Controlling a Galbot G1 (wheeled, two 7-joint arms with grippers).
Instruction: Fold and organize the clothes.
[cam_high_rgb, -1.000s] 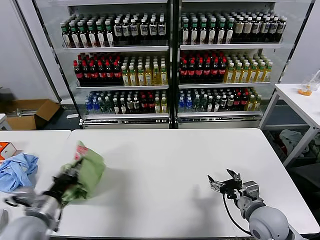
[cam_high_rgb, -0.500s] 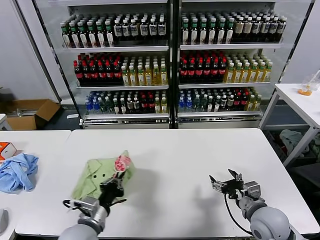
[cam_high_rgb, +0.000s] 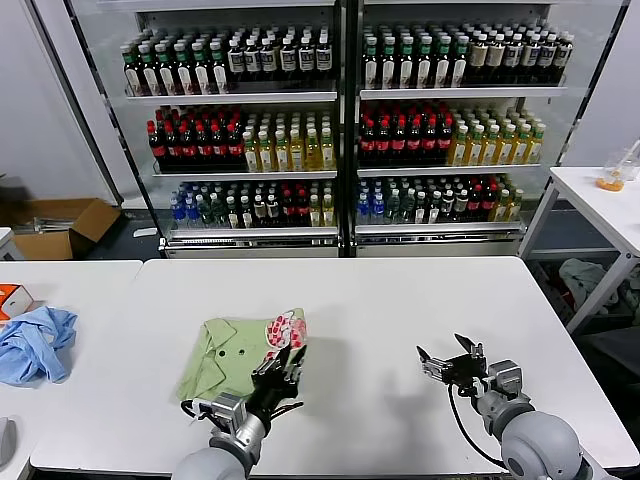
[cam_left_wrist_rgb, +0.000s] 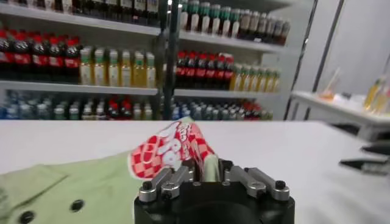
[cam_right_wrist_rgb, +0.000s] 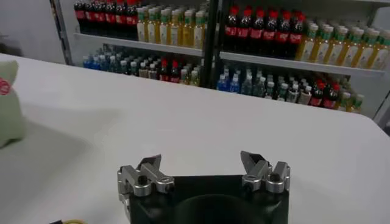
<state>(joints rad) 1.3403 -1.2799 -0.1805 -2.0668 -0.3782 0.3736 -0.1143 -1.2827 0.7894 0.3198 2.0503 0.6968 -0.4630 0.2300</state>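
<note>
The left gripper (cam_high_rgb: 285, 368) sits at the near right edge of the polo shirt (cam_high_rgb: 230, 355), its narrow jaws at the raised red-and-white printed fold, though I cannot tell whether they pinch it. The shirt lies in a compact bundle on the worktop (cam_high_rgb: 400, 310), so folding looks well advanced (that upturned fold probably needs flattening). The right gripper (cam_high_rgb: 452, 362) waits wide open well apart, and a light blue cloth (cam_high_rgb: 35, 340) lies off to the left, clear of the work.

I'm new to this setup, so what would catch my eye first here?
The green shirt on the white table, its red-and-white print bunched up at the left gripper. Behind stands a cooler packed with bottles; a blue cloth lies far left.
</note>
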